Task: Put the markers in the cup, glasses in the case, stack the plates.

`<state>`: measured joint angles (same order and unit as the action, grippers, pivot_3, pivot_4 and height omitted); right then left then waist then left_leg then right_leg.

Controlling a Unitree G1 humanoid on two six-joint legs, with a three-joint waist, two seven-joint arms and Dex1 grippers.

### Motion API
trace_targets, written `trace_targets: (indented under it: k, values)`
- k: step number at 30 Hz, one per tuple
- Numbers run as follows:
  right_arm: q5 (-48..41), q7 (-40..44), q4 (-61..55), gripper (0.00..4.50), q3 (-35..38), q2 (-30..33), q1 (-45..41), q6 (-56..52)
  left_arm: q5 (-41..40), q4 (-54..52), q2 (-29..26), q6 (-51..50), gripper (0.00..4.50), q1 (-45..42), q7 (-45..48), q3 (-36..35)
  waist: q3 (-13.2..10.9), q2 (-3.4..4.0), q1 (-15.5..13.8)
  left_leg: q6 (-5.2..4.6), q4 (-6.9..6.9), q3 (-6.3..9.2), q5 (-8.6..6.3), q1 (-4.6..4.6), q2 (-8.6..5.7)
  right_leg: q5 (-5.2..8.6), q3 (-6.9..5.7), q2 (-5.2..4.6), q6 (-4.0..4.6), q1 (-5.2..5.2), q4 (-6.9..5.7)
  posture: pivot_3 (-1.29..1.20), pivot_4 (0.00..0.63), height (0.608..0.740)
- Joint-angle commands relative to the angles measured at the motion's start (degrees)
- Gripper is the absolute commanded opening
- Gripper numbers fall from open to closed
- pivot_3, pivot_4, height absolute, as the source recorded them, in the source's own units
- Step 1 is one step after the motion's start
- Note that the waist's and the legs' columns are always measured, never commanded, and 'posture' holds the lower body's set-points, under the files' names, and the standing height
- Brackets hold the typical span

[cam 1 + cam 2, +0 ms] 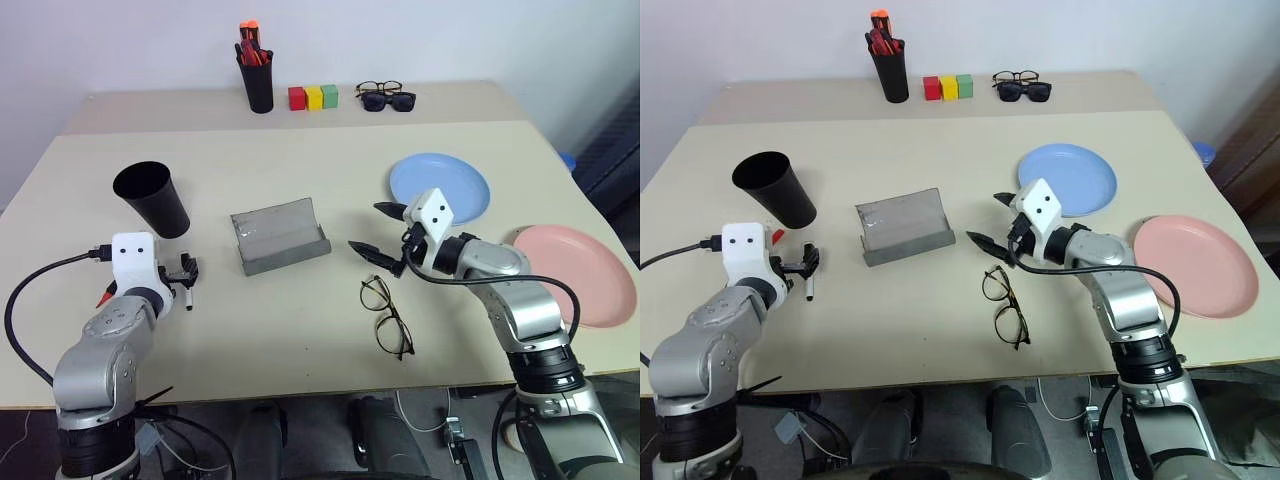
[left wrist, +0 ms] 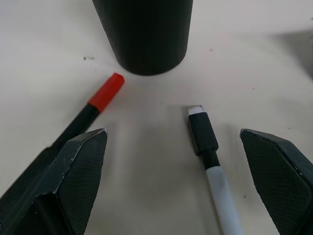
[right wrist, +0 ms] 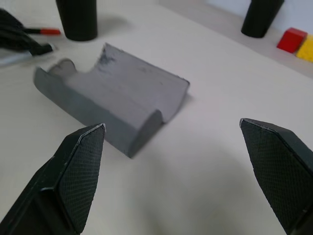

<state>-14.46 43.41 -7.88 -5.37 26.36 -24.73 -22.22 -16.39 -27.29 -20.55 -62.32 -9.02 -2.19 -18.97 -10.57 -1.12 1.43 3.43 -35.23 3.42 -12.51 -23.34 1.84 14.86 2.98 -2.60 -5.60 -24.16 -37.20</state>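
Head camera: on a beige table (image 1: 300,340), the left gripper (image 1: 186,272) hangs near the left edge with jaws spread wide and empty, just this side of the black cup (image 1: 152,198). The white marker (image 1: 808,288) lies under its fingertips; the red marker (image 1: 776,236) peeks out beside the wrist. The grey case (image 1: 279,236) stands open mid-table. The right gripper (image 1: 382,232), also wide open and holding nothing, hovers between the case and the wire-rimmed glasses (image 1: 387,314), which lie toward the near edge. The blue plate (image 1: 440,184) and the pink plate (image 1: 575,272) sit apart along the right side. A cup of orange-red pens (image 1: 256,68), coloured blocks (image 1: 313,97) and two other pairs of glasses (image 1: 386,96) line the far edge.

Left wrist camera: both markers lie flat, the white one between the spread fingers (image 2: 73,166) and the red one off past the left finger, tips toward the cup's base (image 2: 144,34). They look light, rigid and slick, apt to roll; a pinch across the mid-barrel seems safest.

Right wrist camera: the case (image 3: 115,105) shows its lighter lining, lid propped, beyond fingers (image 3: 78,171) set far apart. The glasses are probably thin and easily bent, though the frame's detail is hard to judge; the bridge or a rim looks like the sturdiest hold. The plates appear stiff and shallow, best taken at the rim.
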Motion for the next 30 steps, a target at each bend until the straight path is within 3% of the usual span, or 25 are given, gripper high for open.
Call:
trace_targets:
  k: [1, 13, 16, 23, 26, 30]
  values:
    - [0.2, -0.2, -1.5, 4.5, -1.6, -1.8, -2.2, 1.2, 1.6, -1.1, 0.6, -5.3, 4.46, -3.3, -2.5, -0.3, 0.0, 0.0, 0.0, 0.0, 0.0, 0.01, 0.0, 0.0, 0.0, 0.0, -0.01, 0.0, 0.0, 0.0, 0.0, 0.0, 0.15, 0.74]
    - [0.3, -0.5, -2.0, 4.5, -3.8, -4.7, -2.5, 1.4, 3.0, 4.9, 4.8, -17.7, 4.46, -12.5, -2.6, 1.7, 0.0, -0.02, -0.4, 0.03, -0.02, 0.01, 0.02, -0.02, -0.04, -0.03, -0.01, -0.05, -0.05, 0.02, 0.01, 0.0, 0.15, 0.74]
    - [0.3, -0.4, -2.7, 4.5, -4.2, -5.1, -2.1, 1.5, 2.7, 5.5, 7.1, -18.1, 3.65, -13.8, -2.0, -0.2, 0.0, -0.02, -0.5, 0.04, -0.02, 0.01, 0.02, -0.01, -0.04, -0.04, -0.02, -0.06, -0.06, 0.04, 0.01, 0.0, 0.15, 0.74]
    - [0.2, -0.6, -3.6, 4.5, -4.5, -5.2, -1.3, 1.3, 3.7, 6.0, 7.2, -17.8, 0.1, -14.3, -0.8, -2.2, 0.0, -0.02, -0.4, 0.05, -0.02, 0.02, 0.03, 0.02, -0.04, -0.04, -0.02, -0.05, -0.06, 0.06, 0.0, 0.0, 0.15, 0.74]
    - [0.2, -0.7, -3.8, 4.5, -4.6, -5.2, -1.2, 1.2, 2.7, 4.2, 4.8, -15.5, 0.04, -13.2, 2.3, 0.0, 0.0, -0.02, -0.3, 0.05, -0.02, 0.01, 0.03, 0.02, -0.04, -0.04, -0.02, -0.05, -0.06, 0.06, 0.0, 0.0, 0.15, 0.74]
    - [0.1, -0.6, -3.9, 4.5, -4.6, -5.3, -1.4, 1.0, -4.1, -5.9, -0.7, -3.6, 0.04, -10.3, 16.0, 1.9, 0.0, -0.09, -0.3, 0.08, 0.0, 0.02, 0.04, -0.03, -0.02, -0.04, -0.02, -0.04, -0.05, -0.01, 0.0, 0.0, 0.15, 0.74]
